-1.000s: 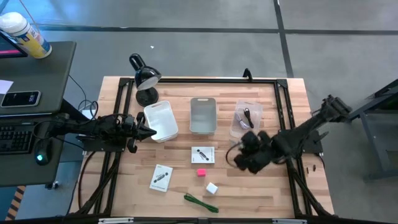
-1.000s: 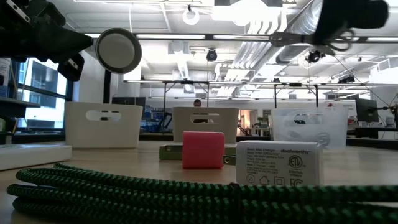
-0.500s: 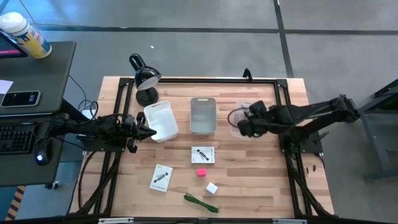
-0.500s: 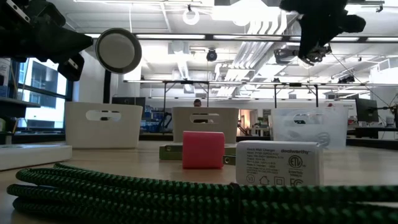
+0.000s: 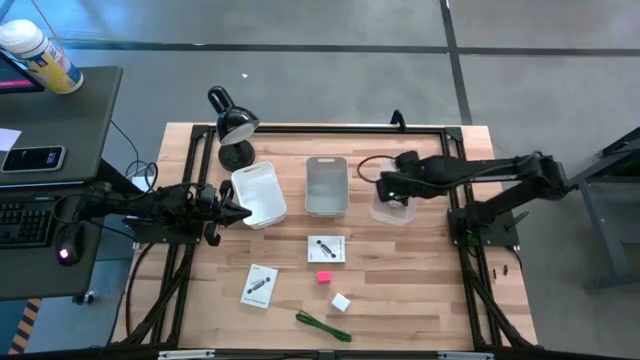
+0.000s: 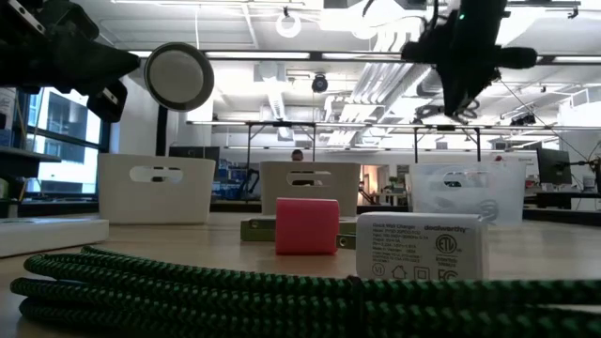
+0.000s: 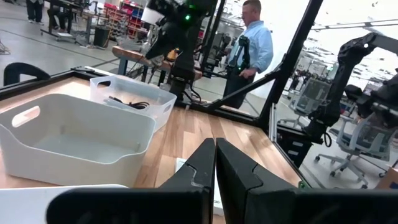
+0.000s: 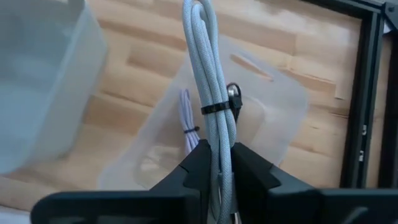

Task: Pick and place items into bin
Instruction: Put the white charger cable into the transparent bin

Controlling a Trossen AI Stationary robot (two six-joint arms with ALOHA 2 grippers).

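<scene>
Looks like a robotics lab set up in a big open-plan industrial space. The wooden table [image 5: 400, 300] sits in a black metal frame on a bare concrete floor, with a keyboard [image 5: 25, 215] on the desk beside it. Behind it there are exposed ceiling ducts [image 6: 394, 38], office chairs [image 7: 364, 134], more benches, and a person [image 7: 249, 43] standing around.

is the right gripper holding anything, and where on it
Yes: the right gripper is shut on a bundled white cord, pinching it near one end of the bundle, above the clear bin. The left gripper is shut and empty.
</scene>
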